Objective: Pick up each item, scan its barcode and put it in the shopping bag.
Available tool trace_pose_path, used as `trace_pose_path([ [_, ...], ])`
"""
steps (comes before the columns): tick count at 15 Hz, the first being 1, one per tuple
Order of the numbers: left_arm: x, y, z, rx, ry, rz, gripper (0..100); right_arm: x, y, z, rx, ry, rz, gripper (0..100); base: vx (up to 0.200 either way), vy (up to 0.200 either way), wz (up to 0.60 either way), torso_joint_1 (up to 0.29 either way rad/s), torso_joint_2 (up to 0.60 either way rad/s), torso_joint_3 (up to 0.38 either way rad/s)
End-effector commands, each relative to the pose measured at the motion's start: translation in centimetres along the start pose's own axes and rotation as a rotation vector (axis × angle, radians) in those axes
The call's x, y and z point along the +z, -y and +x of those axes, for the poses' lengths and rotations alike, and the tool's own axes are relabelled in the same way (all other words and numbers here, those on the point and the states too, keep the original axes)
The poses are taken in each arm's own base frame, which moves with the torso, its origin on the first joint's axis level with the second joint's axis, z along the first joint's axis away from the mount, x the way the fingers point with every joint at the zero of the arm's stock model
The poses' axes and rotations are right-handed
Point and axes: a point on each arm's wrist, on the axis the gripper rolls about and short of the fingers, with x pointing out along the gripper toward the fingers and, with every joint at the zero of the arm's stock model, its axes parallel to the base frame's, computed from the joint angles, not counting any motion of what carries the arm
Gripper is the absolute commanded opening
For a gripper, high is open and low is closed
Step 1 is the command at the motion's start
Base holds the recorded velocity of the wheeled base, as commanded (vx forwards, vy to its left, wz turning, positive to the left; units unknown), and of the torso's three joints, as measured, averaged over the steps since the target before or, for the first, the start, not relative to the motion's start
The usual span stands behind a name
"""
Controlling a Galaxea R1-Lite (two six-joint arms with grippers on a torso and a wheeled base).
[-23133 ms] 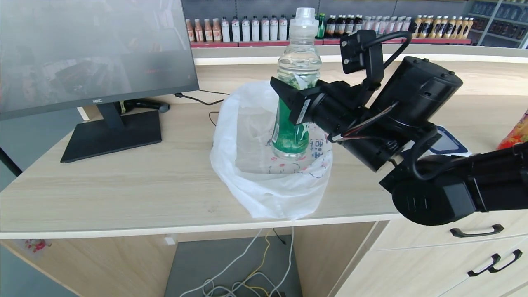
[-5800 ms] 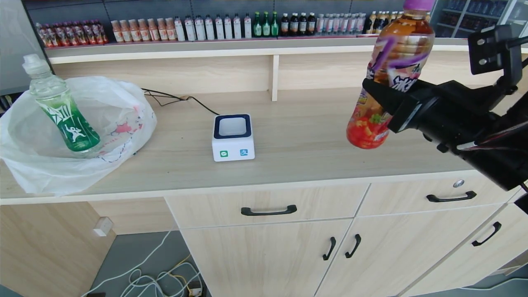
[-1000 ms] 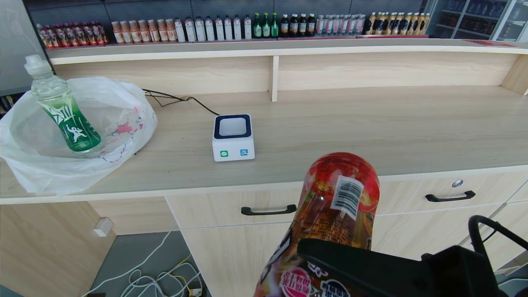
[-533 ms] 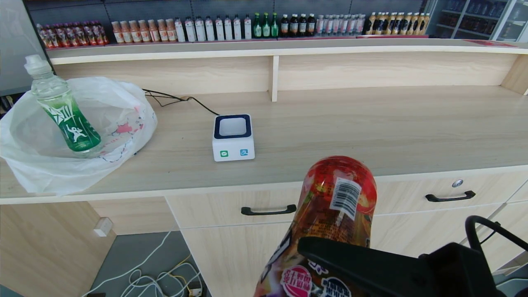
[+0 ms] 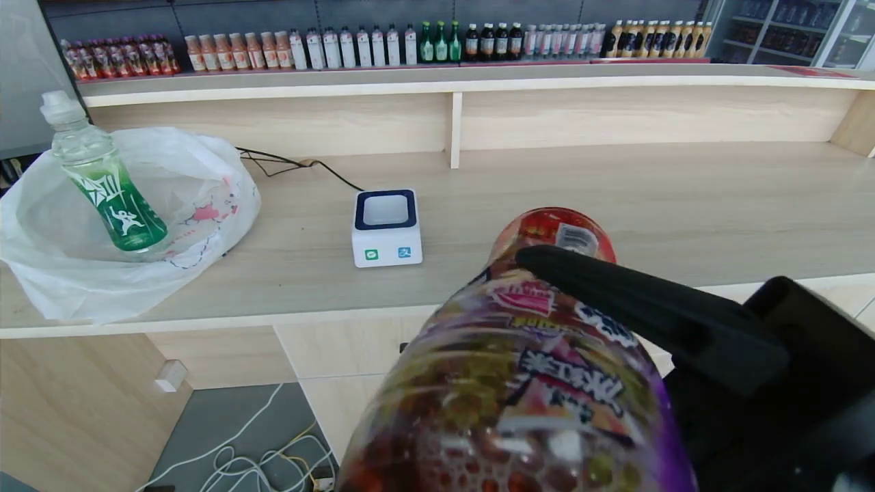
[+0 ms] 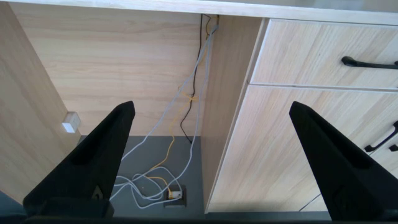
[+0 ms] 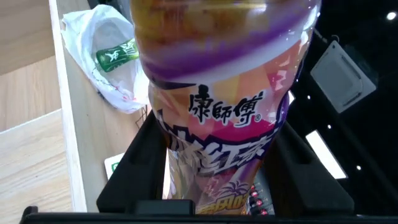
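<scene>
Right gripper (image 7: 221, 174) clamped on the tea bottle (image 5: 506, 383), near and right of the scanner (image 5: 387, 229).
Green bottle (image 5: 109, 184) already sat in the shopping bag (image 5: 205, 178), far left; scanning and bagging this one apparently remained.

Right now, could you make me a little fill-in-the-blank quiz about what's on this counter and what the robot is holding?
1. The bottle standing in the shopping bag has a ____ label.
2. The right gripper holds a red-and-purple drink; the left gripper holds ____.
3. The white scanner has ____ small square icons on its front.

Missing words: green; nothing; two.
</scene>
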Motion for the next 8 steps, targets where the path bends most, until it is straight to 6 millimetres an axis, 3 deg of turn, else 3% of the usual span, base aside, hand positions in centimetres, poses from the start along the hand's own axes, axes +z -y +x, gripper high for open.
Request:
trace_pose_path([
  [1, 0.0, 0.0, 0.0, 0.0, 0.0, 0.0, 100, -0.4, 1.4, 1.2, -0.06, -0.03, 0.027, 0, 0.0, 0.0, 0.0, 0.0, 0.0, 0.0],
  [4, 0.0, 0.0, 0.0, 0.0, 0.0, 0.0, 100, -2.0, 2.1, 1.8, -0.082, -0.093, 0.099, 0, 0.0, 0.0, 0.0, 0.0, 0.0, 0.0],
  [8, 0.0, 0.0, 0.0, 0.0, 0.0, 0.0, 100, -6.1, 1.9, 3.2, -0.117, -0.204, 0.223, 0, 0.0, 0.0, 0.0, 0.0, 0.0, 0.0],
])
